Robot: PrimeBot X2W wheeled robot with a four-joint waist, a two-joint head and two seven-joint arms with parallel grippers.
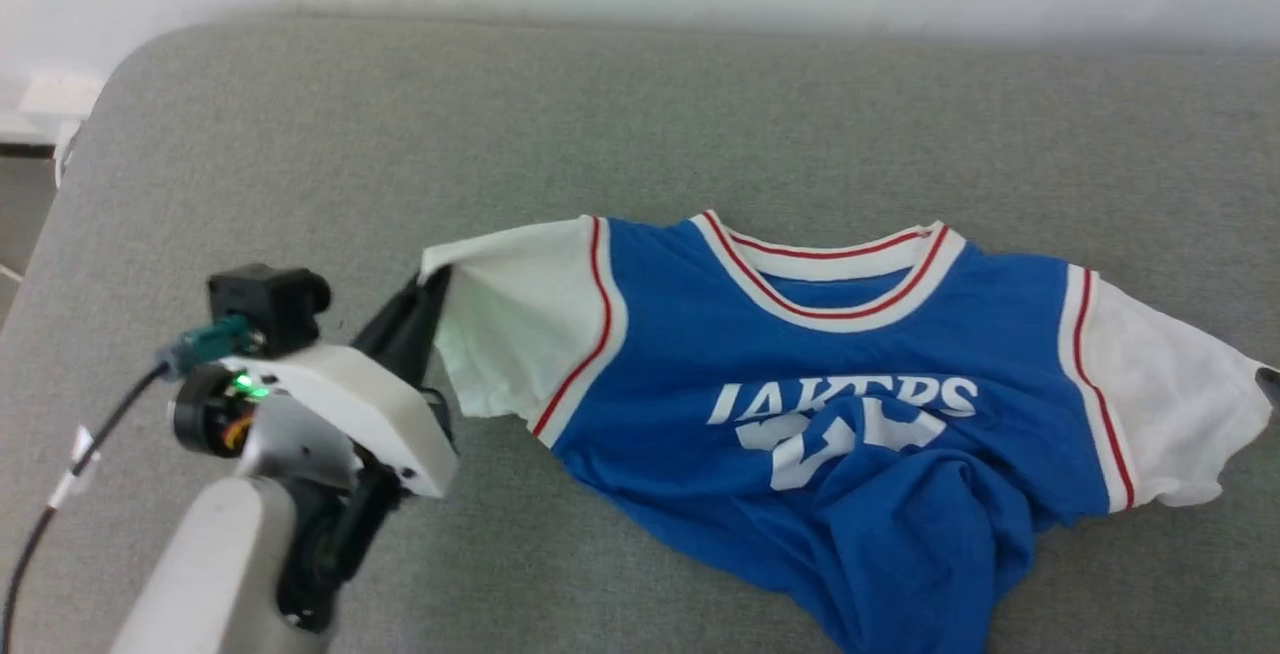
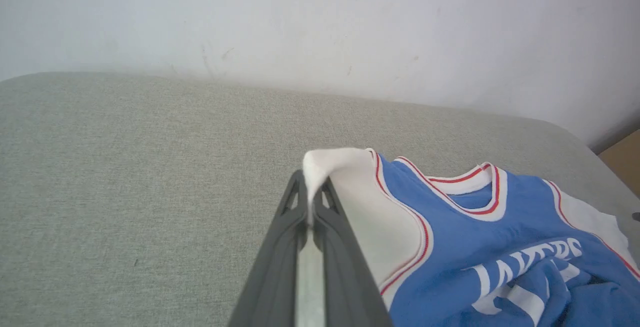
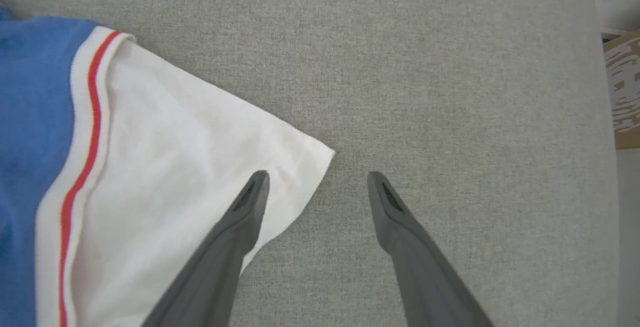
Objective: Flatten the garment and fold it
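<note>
Pinching the tip of one white sleeve, the left hand (image 2: 312,189) is shut tight on the garment (image 1: 850,414), which lies face up on the grey tabletop (image 1: 300,154). Flattening looks to be the step in hand. The right hand (image 3: 317,177) is spread wide and holds nothing, one finger over the other sleeve's corner and one over bare tabletop. Next, I judge, it must close on that corner so both can pull the cloth taut. The lower body is bunched, the number is creased beyond reading, and the hem runs off the head view's bottom edge.
</note>
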